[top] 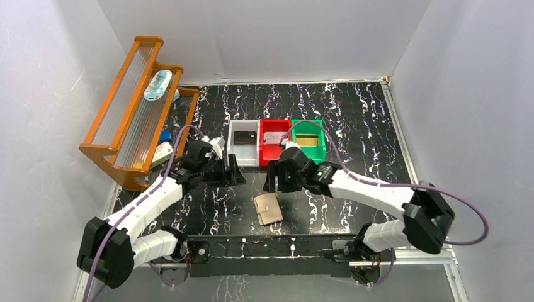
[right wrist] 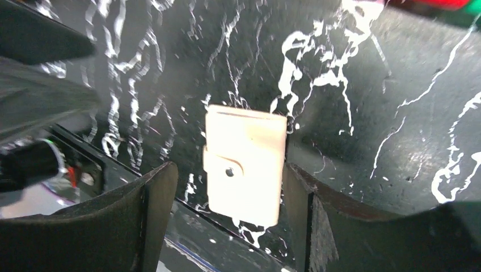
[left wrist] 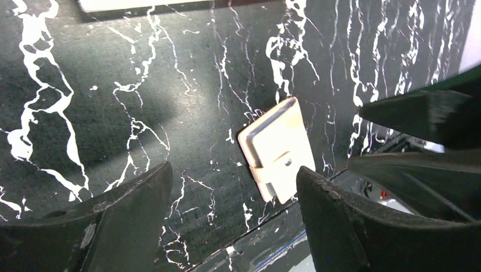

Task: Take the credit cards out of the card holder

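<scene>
- Left gripper [top: 232,171]: jaws apart with nothing between them, hovering above the bench [top: 352,126]. Its wrist view shows the card holder [left wrist: 278,150] below, by the right-hand finger.
- Right gripper [top: 274,180]: jaws also apart and empty. In its wrist view the card holder sits almost centred between its fingers, lower down on the bench.
- The card holder lies flat near the near edge of the bench, a little closer to that edge than either gripper and touching neither. It is folded shut, with the strap tab snapped across it.
- Grey bin [top: 244,142], red bin [top: 275,141] and green bin [top: 309,139] stand in a row behind the grippers, towards the middle of the bench.
- Step in hand, as I judge it: the approach, with three cards already out, lying in the bins.
- The next move likely calls for one gripper to come down and pin the holder. The other can then lift the strap tab and open the fold.
</scene>
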